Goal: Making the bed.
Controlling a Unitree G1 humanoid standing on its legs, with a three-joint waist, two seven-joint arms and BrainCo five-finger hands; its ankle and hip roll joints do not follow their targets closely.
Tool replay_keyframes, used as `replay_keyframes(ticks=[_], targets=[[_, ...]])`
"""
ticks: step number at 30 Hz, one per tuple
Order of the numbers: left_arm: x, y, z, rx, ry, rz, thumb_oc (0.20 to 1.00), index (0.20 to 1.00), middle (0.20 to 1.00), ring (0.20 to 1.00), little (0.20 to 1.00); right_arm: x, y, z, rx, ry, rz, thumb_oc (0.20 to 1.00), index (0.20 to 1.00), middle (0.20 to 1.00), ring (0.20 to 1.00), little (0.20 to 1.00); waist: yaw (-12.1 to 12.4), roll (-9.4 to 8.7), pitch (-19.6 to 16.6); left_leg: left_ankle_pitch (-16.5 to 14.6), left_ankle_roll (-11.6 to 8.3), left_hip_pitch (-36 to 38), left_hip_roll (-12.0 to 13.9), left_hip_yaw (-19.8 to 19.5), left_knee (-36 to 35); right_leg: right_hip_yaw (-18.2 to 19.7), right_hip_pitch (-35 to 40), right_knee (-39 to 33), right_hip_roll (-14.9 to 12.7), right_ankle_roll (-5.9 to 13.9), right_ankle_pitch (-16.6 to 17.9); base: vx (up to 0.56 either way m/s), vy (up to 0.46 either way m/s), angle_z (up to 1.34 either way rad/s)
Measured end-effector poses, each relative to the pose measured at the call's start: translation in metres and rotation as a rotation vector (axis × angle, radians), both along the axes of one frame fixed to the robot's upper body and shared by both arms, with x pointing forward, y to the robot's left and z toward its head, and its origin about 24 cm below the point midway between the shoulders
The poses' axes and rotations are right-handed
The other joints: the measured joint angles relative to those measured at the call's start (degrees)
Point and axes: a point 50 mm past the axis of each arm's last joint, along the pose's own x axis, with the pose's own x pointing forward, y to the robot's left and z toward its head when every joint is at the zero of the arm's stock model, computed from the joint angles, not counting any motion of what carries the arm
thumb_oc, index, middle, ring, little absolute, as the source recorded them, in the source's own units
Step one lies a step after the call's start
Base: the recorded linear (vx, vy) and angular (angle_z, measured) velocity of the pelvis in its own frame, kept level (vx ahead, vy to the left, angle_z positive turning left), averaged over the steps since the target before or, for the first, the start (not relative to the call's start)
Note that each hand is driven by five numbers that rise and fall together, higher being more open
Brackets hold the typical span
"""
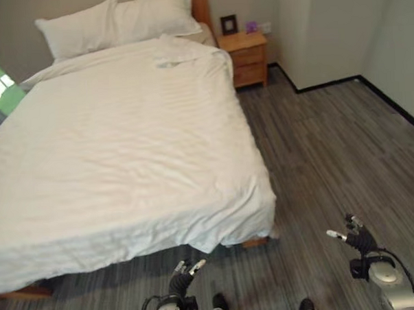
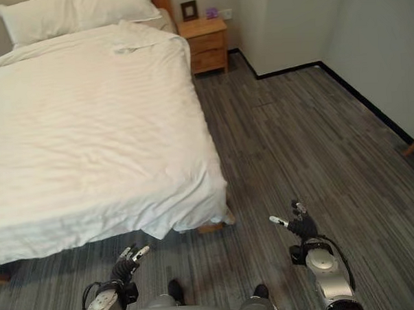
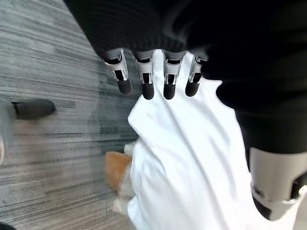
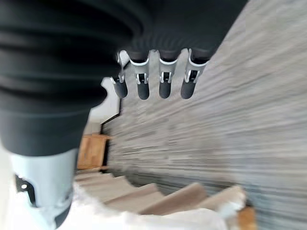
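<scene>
Streaked grey plank floor (image 1: 330,143); wrinkled white duvet (image 1: 117,145); left hand (image 1: 181,278), right hand (image 1: 358,239), fingers straight, empty

Bedroom, plainly furnished: one wide bed (image 1: 124,152) under a white duvet (image 1: 110,132) with two white pillows (image 1: 119,21) at a wooden headboard (image 1: 199,8), a wooden nightstand (image 1: 247,54) with drawers beside it, grey wood-grain floor (image 1: 330,143), pale walls (image 1: 325,26) with dark skirting.

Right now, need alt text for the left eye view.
A bed covered by a white duvet, two pillows at its head, a wooden nightstand beside it. Both hands, left and right, hang open over grey floor.
</scene>
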Motion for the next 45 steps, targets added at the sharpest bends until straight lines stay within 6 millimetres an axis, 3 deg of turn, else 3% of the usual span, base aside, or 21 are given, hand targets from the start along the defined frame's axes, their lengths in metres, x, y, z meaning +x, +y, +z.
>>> replay_keyframes(ticks=[3,8,12,13,15,17,21,22,26,27,29,30,31,33,34,35,36,37,38,40,45], targets=[[0.016,0.026,0.010,0.082,-0.042,0.006,1.000,1.000,1.000,1.000,1.000,-0.002,0.017,-0.008,0.059,-0.001,-0.016,1.000,1.000,1.000,1.000,1.000,-1.5,-6.27,-0.9,-0.6,1.65,1.1,-4.1,-0.1,-1.8,0.3,0.4,0.7,-3.4,1.90,0.0,0.11,0.117,0.16],[0.021,0.034,0.015,0.122,-0.051,-0.042,1.000,1.000,1.000,1.000,1.000,-0.018,0.036,-0.020,0.071,0.041,0.005,1.000,1.000,1.000,1.000,1.000,-4.1,-10.78,-2.4,-1.4,3.07,2.7,-4.6,1.8,-1.5,3.8,-2.4,6.1,-5.4,2.31,0.1,0.01,-0.024,-0.22],[0.033,0.009,0.028,0.088,-0.121,-0.152,1.000,1.000,1.000,1.000,1.000,-0.023,0.045,-0.023,0.062,0.051,0.025,1.000,1.000,1.000,1.000,1.000,-6.4,-9.30,-1.7,-1.5,2.10,4.7,-3.6,6.6,-1.3,5.8,-4.8,6.9,-4.2,2.09,0.9,-0.12,-0.137,-0.72],[0.040,0.000,0.035,0.062,-0.170,-0.191,1.000,1.000,1.000,1.000,1.000,-0.020,0.046,-0.021,0.042,0.044,0.046,1.000,1.000,1.000,1.000,1.000,-6.2,-7.13,-1.5,-1.9,1.72,6.0,-1.7,11.0,-1.0,3.8,-7.0,6.6,-4.5,0.82,0.2,-0.16,-0.248,-1.70],[0.058,-0.013,0.047,0.024,-0.250,-0.211,1.000,1.000,1.000,1.000,1.000,-0.023,0.038,-0.024,-0.013,0.086,0.060,1.000,1.000,1.000,1.000,1.000,-5.0,-4.54,-1.3,-3.3,0.53,5.8,1.1,14.7,1.3,-10.6,-6.3,10.0,-7.8,-1.41,-0.9,-0.07,-0.231,-1.26],[0.074,-0.016,0.057,0.024,-0.305,-0.226,1.000,1.000,1.000,1.000,1.000,-0.028,0.031,-0.027,-0.043,0.116,0.055,1.000,1.000,1.000,1.000,1.000,-5.3,-3.22,-1.0,-4.2,-1.15,4.6,3.6,13.8,4.2,-12.8,-6.1,11.7,-7.6,-0.81,-0.3,-0.01,-0.361,-0.49],[0.072,-0.026,0.051,-0.012,-0.289,-0.212,1.000,1.000,1.000,1.000,1.000,-0.031,0.019,-0.023,-0.081,0.126,0.059,1.000,1.000,1.000,1.000,1.000,-5.6,0.60,-2.1,-1.3,-1.84,6.2,10.0,12.8,7.5,-9.3,-7.0,12.0,-1.1,-3.79,-4.0,0.06,-0.307,-0.69],[0.073,-0.025,0.051,-0.011,-0.287,-0.207,1.000,1.000,1.000,1.000,1.000,-0.028,0.019,-0.021,-0.075,0.116,0.058,1.000,1.000,1.000,1.000,1.000,-6.1,0.93,-2.2,0.9,-4.52,6.1,13.0,12.5,12.2,-7.5,-6.5,10.2,1.4,-4.05,-4.0,0.11,-0.271,-1.18],[0.072,-0.024,0.051,-0.010,-0.293,-0.183,1.000,1.000,1.000,1.000,1.000,-0.029,0.019,-0.022,-0.073,0.124,0.077,1.000,1.000,1.000,1.000,1.000,-5.3,-0.39,-1.7,11.0,-7.14,3.8,19.4,2.8,26.3,-1.9,-4.2,6.8,5.8,-7.85,-4.1,0.07,-0.205,-1.16],[0.072,-0.029,0.054,-0.029,-0.307,-0.167,1.000,1.000,1.000,1.000,1.000,-0.024,0.022,-0.010,-0.084,0.075,0.104,1.000,1.000,1.000,1.000,1.000,-5.1,-1.98,-1.3,8.0,-8.46,0.3,14.8,-8.8,28.3,3.1,-4.5,5.2,6.3,-10.31,-3.2,0.14,-0.170,-1.59],[0.075,-0.035,0.057,-0.047,-0.341,-0.131,1.000,1.000,1.000,1.000,1.000,-0.014,0.033,-0.002,-0.088,0.037,0.175,1.000,1.000,1.000,1.000,1.000,-3.9,-4.99,0.1,-1.1,-7.28,-2.5,0.9,-22.0,22.1,9.6,-5.0,3.3,6.8,-10.87,-0.8,0.27,-0.145,-1.89],[0.071,-0.040,0.049,-0.055,-0.310,-0.124,1.000,1.000,1.000,1.000,1.000,-0.008,0.040,-0.003,-0.086,0.037,0.221,1.000,1.000,1.000,1.000,1.000,-0.9,-5.33,0.2,-4.1,-4.56,-2.2,-6.0,-28.1,13.2,14.7,-5.3,1.2,7.7,-10.59,-1.1,0.31,-0.090,-2.17],[0.068,-0.039,0.042,-0.047,-0.272,-0.127,1.000,1.000,1.000,1.000,1.000,-0.005,0.044,-0.008,-0.084,0.054,0.240,1.000,1.000,1.000,1.000,1.000,-0.9,-4.99,0.6,-3.5,-3.63,-3.4,-8.0,-27.2,4.8,14.3,-4.7,0.1,8.9,-11.00,-0.8,0.26,-0.079,-1.74],[0.072,-0.035,0.038,-0.033,-0.255,-0.115,1.000,1.000,1.000,1.000,1.000,-0.021,0.040,-0.024,-0.098,0.137,0.231,1.000,1.000,1.000,1.000,1.000,-1.4,-3.77,1.4,-2.2,-2.39,-8.8,-8.7,-19.9,0.9,12.6,-3.9,0.0,10.7,-11.91,-1.0,0.34,-0.097,-0.63],[0.068,-0.037,0.033,-0.037,-0.229,-0.092,1.000,1.000,1.000,1.000,1.000,-0.027,0.037,-0.032,-0.115,0.185,0.241,1.000,1.000,1.000,1.000,1.000,-0.6,-1.95,1.3,-2.6,-2.88,-12.4,-9.4,-20.6,0.2,14.3,-4.0,-0.2,12.9,-9.36,-4.5,0.34,-0.060,-0.61],[0.066,-0.044,0.030,-0.054,-0.212,-0.085,1.000,1.000,1.000,1.000,1.000,-0.028,0.027,-0.031,-0.145,0.200,0.234,1.000,1.000,1.000,1.000,1.000,0.9,3.54,1.4,-4.4,-4.82,-14.3,-5.3,-22.2,-1.0,14.9,-5.8,5.4,17.5,-10.23,-7.0,0.27,0.002,-1.07],[0.069,-0.039,0.037,-0.039,-0.245,-0.091,1.000,1.000,1.000,1.000,1.000,-0.028,0.030,-0.031,-0.132,0.195,0.229,1.000,1.000,1.000,1.000,1.000,2.8,3.07,2.4,-4.2,-4.79,-15.1,-4.8,-22.0,-0.6,15.1,-5.7,10.2,16.6,-11.42,-8.6,0.18,0.014,-0.89],[0.069,-0.035,0.034,-0.024,-0.226,-0.085,1.000,1.000,1.000,1.000,1.000,-0.028,0.033,-0.034,-0.112,0.200,0.209,1.000,1.000,1.000,1.000,1.000,3.0,3.71,4.0,-1.4,-1.76,-15.3,-3.6,-21.7,2.2,13.4,-3.6,9.1,17.1,-14.02,-7.8,0.32,0.078,-0.56],[0.069,-0.028,0.034,0.001,-0.223,-0.087,1.000,1.000,1.000,1.000,1.000,-0.031,0.042,-0.037,-0.076,0.197,0.204,1.000,1.000,1.000,1.000,1.000,3.4,1.33,3.6,-1.1,-1.42,-15.2,-5.0,-18.4,3.3,12.6,-3.2,8.5,14.6,-13.85,-7.6,0.33,0.101,0.04],[0.073,-0.024,0.037,0.017,-0.237,-0.086,1.000,1.000,1.000,1.000,1.000,-0.035,0.043,-0.036,-0.065,0.192,0.199,1.000,1.000,1.000,1.000,1.000,2.0,-2.18,4.0,-0.6,-1.00,-14.0,-6.4,-13.5,2.4,13.4,-0.1,4.2,11.7,-12.42,-8.7,0.43,0.113,0.45],[0.070,-0.027,0.038,0.018,-0.239,-0.064,1.000,1.000,1.000,1.000,1.000,-0.030,0.034,-0.030,-0.101,0.174,0.174,1.000,1.000,1.000,1.000,1.000,1.9,-1.23,1.6,2.2,2.74,-5.7,-5.4,-10.8,-1.8,17.1,4.1,2.8,9.6,-6.59,-9.5,0.32,0.066,-0.06]])
